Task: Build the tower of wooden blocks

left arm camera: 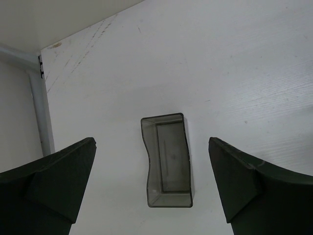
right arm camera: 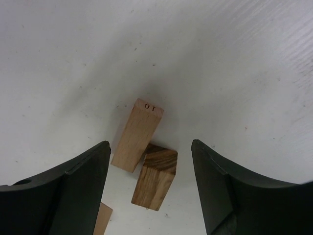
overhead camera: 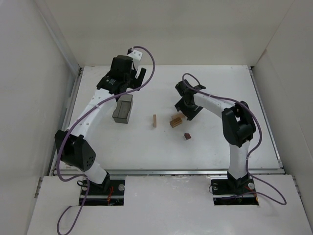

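Fingers of the left gripper [left arm camera: 151, 142] are spread wide and empty over a grey box [left arm camera: 166, 161], left of the table's [overhead camera: 220, 88] middle. Those of the right gripper [right arm camera: 150, 143] are held apart, gripping nothing — two wooden blocks [right arm camera: 136, 136] lie between them, untouched. At the table's middle an upright block [overhead camera: 154, 121] is seen; nearer the near edge, a dark brown block [overhead camera: 187, 136].

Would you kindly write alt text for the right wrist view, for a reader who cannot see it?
A pale block and a darker grained block lie close together on a white table between the open jaws of the right gripper. A third block shows a corner at lower left.
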You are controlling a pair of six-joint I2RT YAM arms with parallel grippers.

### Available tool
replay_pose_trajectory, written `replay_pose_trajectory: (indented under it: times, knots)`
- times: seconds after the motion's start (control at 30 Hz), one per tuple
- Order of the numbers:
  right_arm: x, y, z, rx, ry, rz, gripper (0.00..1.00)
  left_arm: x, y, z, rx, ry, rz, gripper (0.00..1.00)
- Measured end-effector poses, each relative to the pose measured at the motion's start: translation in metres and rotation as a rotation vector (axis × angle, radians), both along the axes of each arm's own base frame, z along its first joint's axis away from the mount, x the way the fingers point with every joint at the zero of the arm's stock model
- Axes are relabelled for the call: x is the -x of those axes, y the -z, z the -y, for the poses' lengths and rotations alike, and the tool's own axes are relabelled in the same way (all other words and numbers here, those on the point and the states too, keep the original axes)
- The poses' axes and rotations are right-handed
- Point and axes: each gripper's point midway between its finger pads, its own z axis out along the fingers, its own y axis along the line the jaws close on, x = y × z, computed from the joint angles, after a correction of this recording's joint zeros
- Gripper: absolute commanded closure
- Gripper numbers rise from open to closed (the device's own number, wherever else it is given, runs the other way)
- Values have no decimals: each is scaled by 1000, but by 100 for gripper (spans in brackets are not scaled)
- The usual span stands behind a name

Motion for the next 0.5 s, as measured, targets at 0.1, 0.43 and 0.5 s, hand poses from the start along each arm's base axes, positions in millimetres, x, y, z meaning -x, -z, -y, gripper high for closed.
replay_pose_trajectory:
  times: [0.1, 0.43, 0.5]
  knots:
    - [0, 10, -5, -18, -5, -18, 27, -1, -2, 1, 5, 0, 9, 0]
    - [-14, 26, -6, -54, -15, -24, 55, -1, 2, 2, 8, 9, 1, 0]
    - [-18, 27, -7, -75, -20, -16, 61, -1, 2, 3, 9, 11, 0, 0]
